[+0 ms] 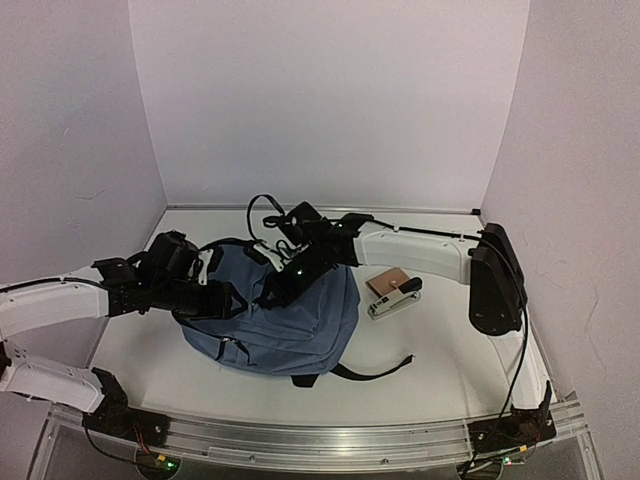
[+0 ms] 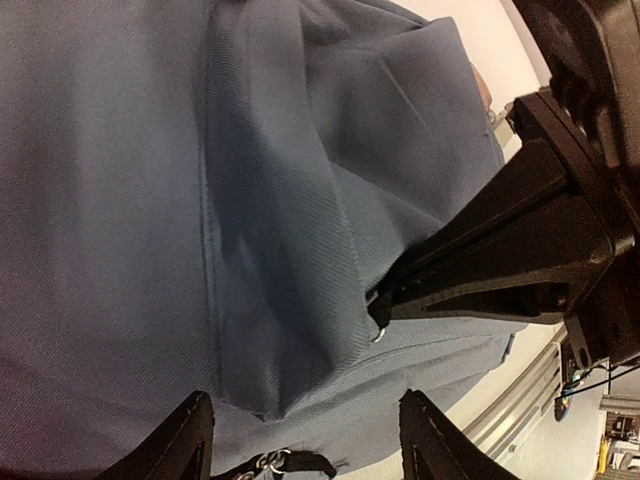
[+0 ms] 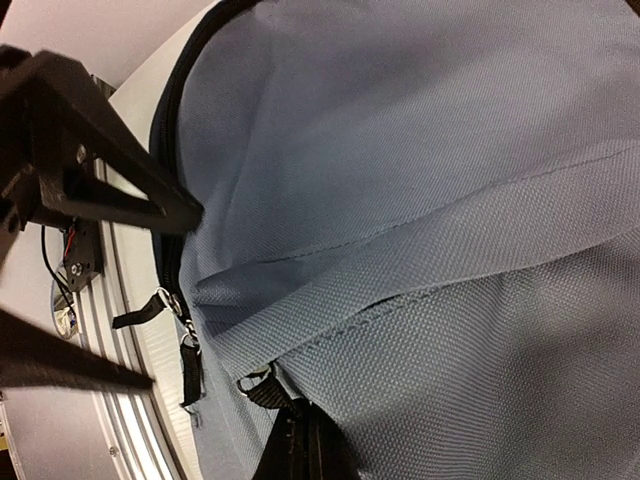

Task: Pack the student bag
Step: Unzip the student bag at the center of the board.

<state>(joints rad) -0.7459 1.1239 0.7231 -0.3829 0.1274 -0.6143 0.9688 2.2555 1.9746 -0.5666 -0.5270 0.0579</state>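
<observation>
While the bag (image 1: 300, 325) lies flat at mid-worktop (image 1: 440, 380), its length running roughly far-left to near-right, the right hand (image 1: 272, 294) reaches in from the right and is pinched tight on the black zip-pull tab that hangs from a small ring (image 2: 378, 334). The left hand (image 1: 228, 298), fingers apart and holding nothing, sits at the bag's left flank, just left of the right hand and pointing right into the cloth, so it is judged the free hand nearer the opening. A book (image 1: 386, 281) lies right of the bag, apart from it.
</observation>
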